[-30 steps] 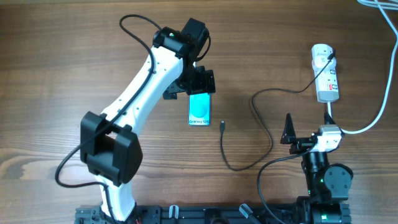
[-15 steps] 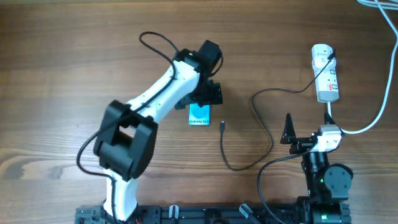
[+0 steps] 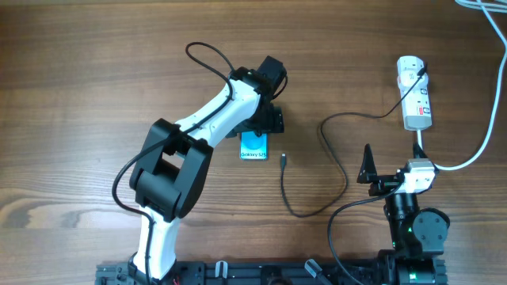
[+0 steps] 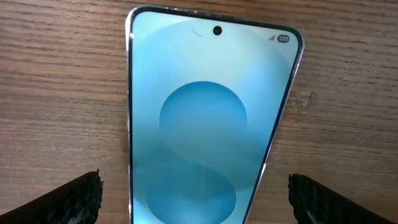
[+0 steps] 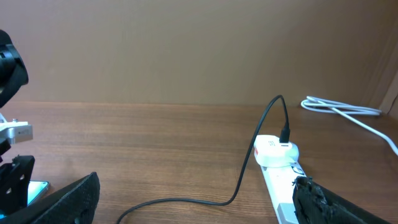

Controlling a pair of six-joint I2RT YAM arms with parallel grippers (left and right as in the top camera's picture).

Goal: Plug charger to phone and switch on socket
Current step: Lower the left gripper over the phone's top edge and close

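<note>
Your left claw [image 4: 200, 202] hangs released over the phone [image 3: 253, 147]. Its fingers [image 4: 78, 198] are spread wide on either side of the screen and clear of it. The phone lies flat on the table [image 3: 71, 71]. Its cyan screen reads "Galaxy S25" at the short edge nearest the robot, and the wrist view shows "100" beside signal bars at the far corner. The charger [image 3: 346, 180] loops from the socket [image 3: 415, 99] across the table. Its tip [image 3: 283, 159] lies free just right of the phone, not touching it. Your right claw [image 5: 199, 205] is also released and empty, near the socket. The socket's red markings are too small to read.
</note>
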